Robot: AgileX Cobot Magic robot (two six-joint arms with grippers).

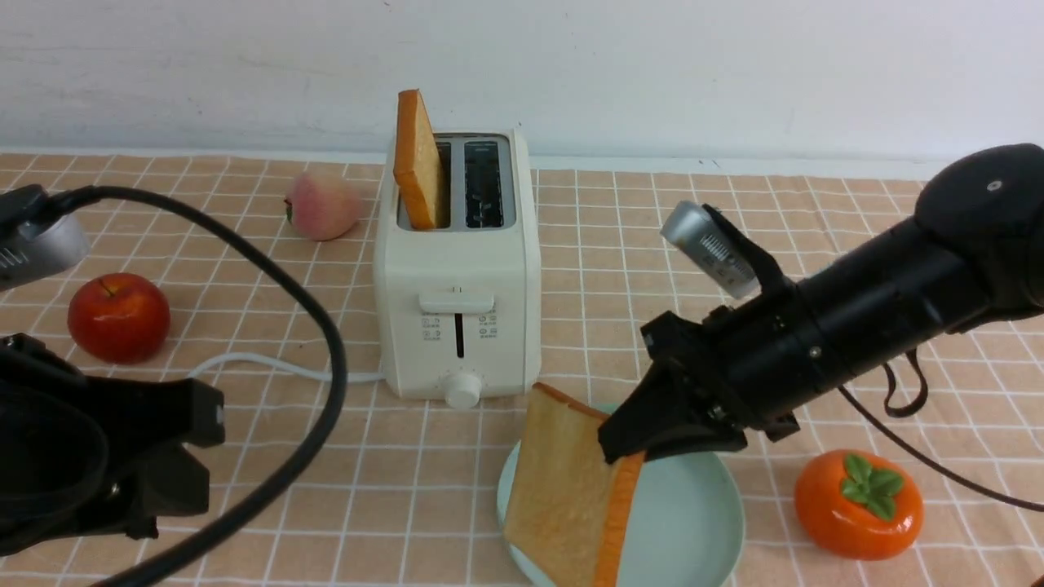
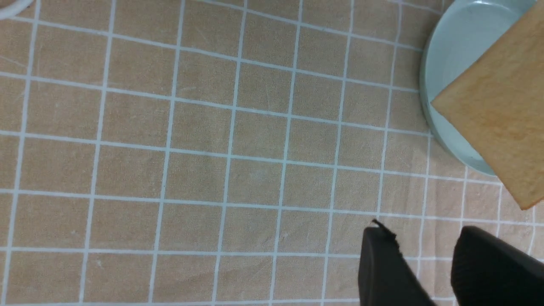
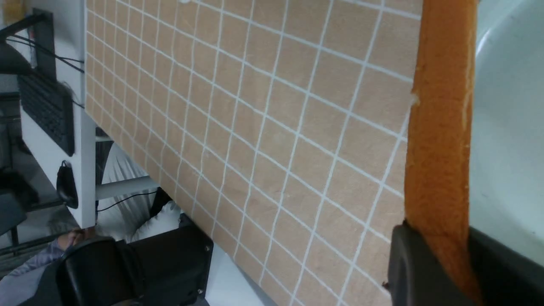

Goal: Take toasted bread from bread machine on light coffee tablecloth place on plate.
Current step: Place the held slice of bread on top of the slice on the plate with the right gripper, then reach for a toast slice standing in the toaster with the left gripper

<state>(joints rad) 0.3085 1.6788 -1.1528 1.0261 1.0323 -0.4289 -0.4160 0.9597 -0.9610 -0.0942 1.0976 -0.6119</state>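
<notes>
The cream bread machine (image 1: pixel 457 269) stands on the light coffee tablecloth (image 1: pixel 620 269). One toasted bread slice (image 1: pixel 418 159) stands up out of its left slot; the right slot is empty. My right gripper (image 1: pixel 624 452) is shut on the second slice (image 1: pixel 571 497) and holds it tilted, on edge, over the left part of the teal plate (image 1: pixel 693 522). In the right wrist view the jaws (image 3: pixel 440 255) clamp the orange crust (image 3: pixel 440 127) beside the plate (image 3: pixel 505 127). My left gripper (image 2: pixel 425 238) is open and empty over bare cloth, left of the plate (image 2: pixel 450 55).
A red apple (image 1: pixel 118 316) and a peach (image 1: pixel 323 205) lie left of the toaster, and its white cord (image 1: pixel 269 365) runs left. An orange persimmon (image 1: pixel 858 504) sits right of the plate. My left arm's black cable (image 1: pixel 318 326) arcs over the left cloth.
</notes>
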